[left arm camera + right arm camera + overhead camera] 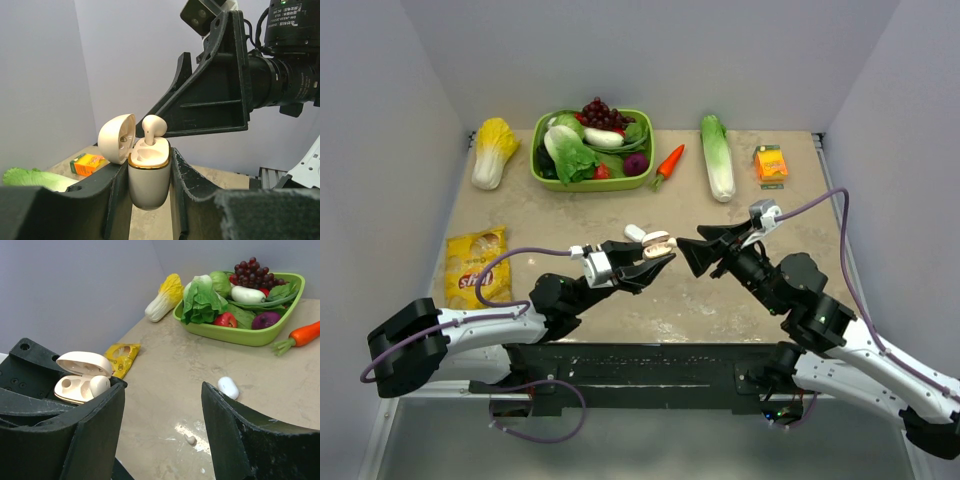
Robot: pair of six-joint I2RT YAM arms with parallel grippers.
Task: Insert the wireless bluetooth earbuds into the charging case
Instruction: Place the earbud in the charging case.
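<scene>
Glossy cream-white plastic, the pebble-shaped charging case [149, 186] is pinched upright in the left claw [147, 163], above the beige stone-look desk [570, 212], its hinged lid swung open (one small white stemmed earbud [153, 127] stands in a socket). A white pill-shaped object lies on the desk just beyond. The right claw [688, 256], spread wide, faces the case without touching it.

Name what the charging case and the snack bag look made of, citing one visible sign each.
The charging case: looks like glossy cream-white plastic, with soft highlights and a gold metallic-looking rim. The snack bag: probably thin plastic film, crinkled, shiny, printed yellow.
</scene>
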